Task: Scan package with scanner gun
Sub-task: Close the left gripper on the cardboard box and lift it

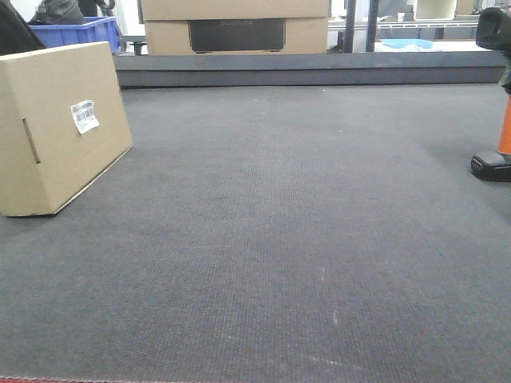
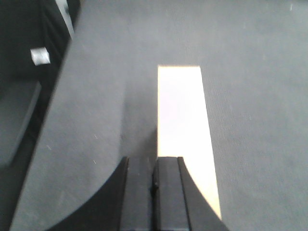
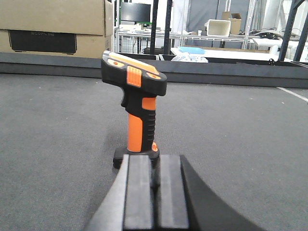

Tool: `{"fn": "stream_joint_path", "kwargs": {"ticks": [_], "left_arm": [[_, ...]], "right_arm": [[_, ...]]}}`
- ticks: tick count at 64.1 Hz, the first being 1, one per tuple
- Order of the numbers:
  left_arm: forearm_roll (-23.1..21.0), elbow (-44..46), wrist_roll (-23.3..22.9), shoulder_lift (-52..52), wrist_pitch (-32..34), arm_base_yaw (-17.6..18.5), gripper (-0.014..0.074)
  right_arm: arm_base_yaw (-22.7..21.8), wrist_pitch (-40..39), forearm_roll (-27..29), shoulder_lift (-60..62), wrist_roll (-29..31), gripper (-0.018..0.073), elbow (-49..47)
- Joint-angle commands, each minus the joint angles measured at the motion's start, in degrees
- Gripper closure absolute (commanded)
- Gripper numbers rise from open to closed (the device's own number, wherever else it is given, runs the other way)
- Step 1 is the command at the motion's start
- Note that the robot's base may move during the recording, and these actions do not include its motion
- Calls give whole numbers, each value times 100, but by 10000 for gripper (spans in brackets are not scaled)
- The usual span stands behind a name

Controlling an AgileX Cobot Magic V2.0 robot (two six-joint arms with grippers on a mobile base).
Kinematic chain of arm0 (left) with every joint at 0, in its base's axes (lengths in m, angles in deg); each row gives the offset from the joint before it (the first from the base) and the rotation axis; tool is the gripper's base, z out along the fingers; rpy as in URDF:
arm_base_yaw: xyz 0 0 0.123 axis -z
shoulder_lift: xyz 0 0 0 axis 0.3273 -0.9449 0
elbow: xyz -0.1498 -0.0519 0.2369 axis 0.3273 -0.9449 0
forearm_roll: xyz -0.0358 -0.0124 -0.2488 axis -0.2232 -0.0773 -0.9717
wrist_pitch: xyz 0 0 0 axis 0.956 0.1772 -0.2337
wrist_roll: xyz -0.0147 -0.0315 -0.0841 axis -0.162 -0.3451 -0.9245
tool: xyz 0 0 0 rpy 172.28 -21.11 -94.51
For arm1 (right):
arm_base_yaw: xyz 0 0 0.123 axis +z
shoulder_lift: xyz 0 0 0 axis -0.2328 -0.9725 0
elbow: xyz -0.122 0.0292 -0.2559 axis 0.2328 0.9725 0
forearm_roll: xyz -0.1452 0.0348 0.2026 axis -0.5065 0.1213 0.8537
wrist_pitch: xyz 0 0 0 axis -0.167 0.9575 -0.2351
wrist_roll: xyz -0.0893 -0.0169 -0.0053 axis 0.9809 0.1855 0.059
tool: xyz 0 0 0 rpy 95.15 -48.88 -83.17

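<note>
— Where's the package (image 1: 60, 128) from where you stand?

— Far left of the grey mat (image 1: 279, 239), resting on it. It's plain tan cardboard, and the white barcode sticker (image 1: 85, 116) is on the side turned toward the middle of the table.

— And the scanner gun (image 1: 505, 128)?

— Over at the right edge, well apart from the package. It stands upright on its black foot, with the orange stem above and the black head on top. The front view cuts part of it off, but the right wrist camera sees the whole scanner gun (image 3: 137, 110).

— Is the right gripper (image 3: 155, 192) holding it?

— No. Its fingers (image 3: 138, 192) are pressed together with nothing between them. The scanner's foot is right in front of the tips, though I cannot tell whether they touch it.

— The left gripper (image 2: 153, 192)?

— Closed as well, and empty; only a thin seam shows between its fingers. It points down at the mat. A pale rectangle (image 2: 185, 125) lies just ahead of it, too washed out for me to say what it is.

— Anything behind the table?

— A wider box (image 1: 235, 28) with a dark panel stands beyond the far edge, and a blue bin (image 1: 76, 32) is at the back left.
</note>
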Motion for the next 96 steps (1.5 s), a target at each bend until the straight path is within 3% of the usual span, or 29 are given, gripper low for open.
{"fn": "stream_joint_path", "kwargs": {"ticks": [1,10,19,23,34,42,46,56,67,86,90,96], "left_arm": [[-79,605,-46,-462,-708,38,707],[-173,1373,-46,-1200,-1605,38,707],[-197,1715,-319,-1589,-1840,38,673],[-197,1765,-330,-1665,-1816,63,587],[27,1765,-332,-1777,-1803,407,230],[405,1765,-733,-1792,-1696,533,137],[576,1765,-955,-1829,-1749,533,122],[663,1752,-956,-1919,-2005,533,97],[357,1752,-900,-2029,-2129,533,99],[286,1752,-784,-2328,-2380,533,99],[286,1752,-775,-2377,-2383,533,117],[286,1752,-770,-2403,-2432,533,223]], "right_arm": [[-1,-117,-18,19,14,721,-4],[-1,-117,-18,19,14,721,-4],[-1,-117,-18,19,14,721,-4],[-1,-117,-18,19,14,721,-4],[-1,-117,-18,19,14,721,-4],[-1,-117,-18,19,14,721,-4],[-1,-117,-18,19,14,721,-4],[-1,-117,-18,19,14,721,-4],[-1,-117,-18,19,14,721,-4],[-1,-117,-18,19,14,721,-4],[-1,-117,-18,19,14,721,-4],[-1,-117,-18,19,14,721,-4]]}}
